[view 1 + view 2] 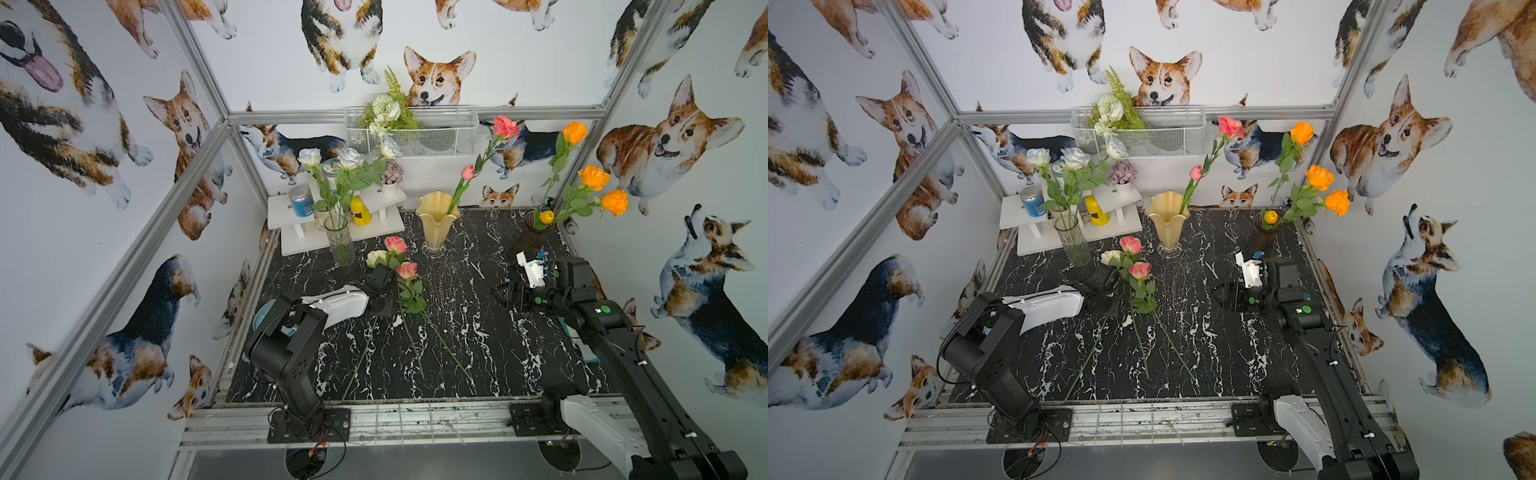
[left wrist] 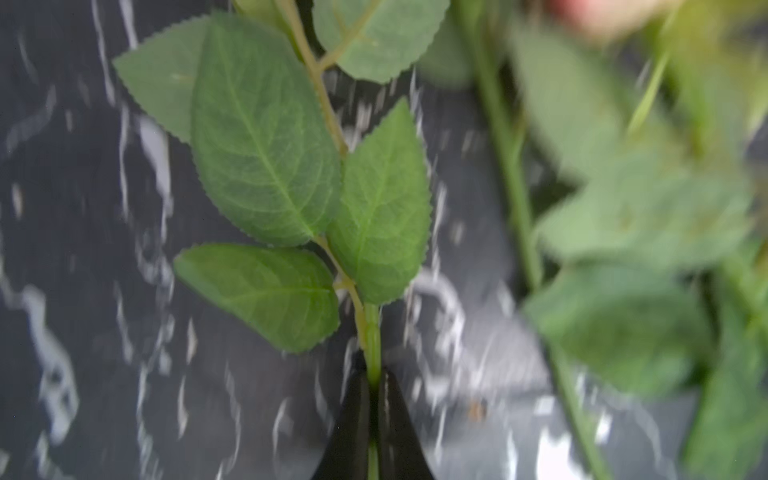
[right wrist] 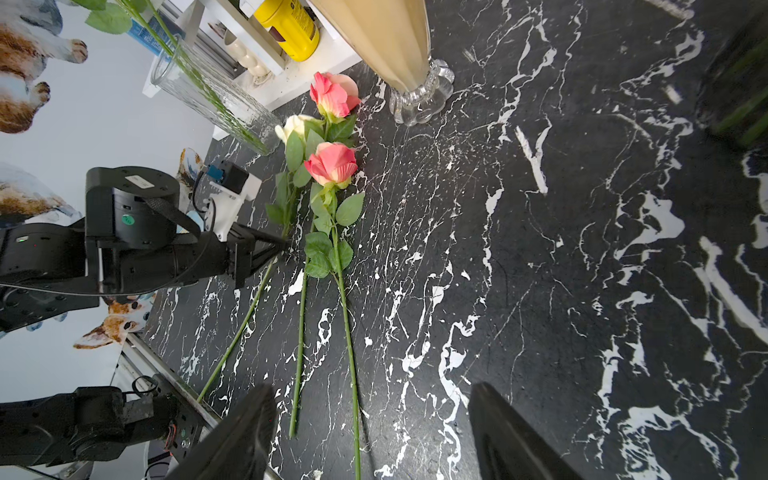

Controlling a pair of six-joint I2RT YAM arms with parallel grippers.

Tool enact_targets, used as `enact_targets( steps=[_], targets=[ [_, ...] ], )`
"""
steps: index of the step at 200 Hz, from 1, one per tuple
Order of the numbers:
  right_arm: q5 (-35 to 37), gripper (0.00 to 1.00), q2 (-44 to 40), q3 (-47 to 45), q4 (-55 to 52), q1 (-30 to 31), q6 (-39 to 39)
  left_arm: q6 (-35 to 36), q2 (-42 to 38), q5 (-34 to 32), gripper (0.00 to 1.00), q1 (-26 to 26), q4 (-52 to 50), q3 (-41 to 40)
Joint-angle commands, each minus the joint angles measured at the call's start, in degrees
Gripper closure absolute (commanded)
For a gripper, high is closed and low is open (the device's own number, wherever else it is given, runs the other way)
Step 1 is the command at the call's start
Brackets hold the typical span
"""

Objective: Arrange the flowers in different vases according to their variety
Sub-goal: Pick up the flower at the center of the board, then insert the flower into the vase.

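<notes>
My left gripper [image 3: 279,245] is pinched on the white rose [image 3: 296,124] at mid-stem. The stem runs front to back, bloom end nearest the clear vase [image 1: 338,239]. The right gripper [image 3: 372,390] gapes empty, farther off.

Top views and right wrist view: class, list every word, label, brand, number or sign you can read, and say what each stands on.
No text can be quoted.
On the yellow bottle: dark label, print too small to read.
On the blue jar: label too blurred to read.
On the left arm: white sticker, print too small to read.
</notes>
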Motion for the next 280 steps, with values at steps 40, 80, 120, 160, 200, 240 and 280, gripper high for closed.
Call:
enact_targets(
  steps=[40, 80, 120, 160, 200, 240, 280],
  targets=[
    [-3.0, 0.22, -1.3, -4.6, 6.2, 1.0, 3.2, 0.4, -15.5, -8.0, 1.00, -0.1, -1.9, -1.8],
    [-1.7, 0.22, -1.3, -6.2, 8.5, 3.6, 4.8, 3.7, -27.4, -12.0, 1.00, -0.1, 4.2, -4.1],
    [0.1, 0.22, -0.3, -7.2, 11.6, 6.7, 6.9, 9.9, -37.3, -13.7, 1.00, -0.1, 11.5, -3.9],
    [1.8, 0.22, 1.0, -8.2, 14.9, 9.9, 8.7, 17.3, -41.0, -16.4, 1.00, -0.1, 20.7, -0.8],
    [2.6, 0.22, 1.2, -9.2, 16.7, 11.5, 9.5, 24.5, -40.4, -16.8, 1.00, 2.0, 32.0, 2.1],
    [2.8, 0.22, 1.3, -10.1, 18.2, 11.6, 10.1, 25.2, -33.7, -10.1, 1.00, 9.0, 40.3, 10.1],
    [2.7, 0.22, 1.2, -10.9, 20.4, 11.8, 11.3, 20.4, -24.7, -2.5, 1.00, 16.7, 48.6, 18.7]
  ],
)
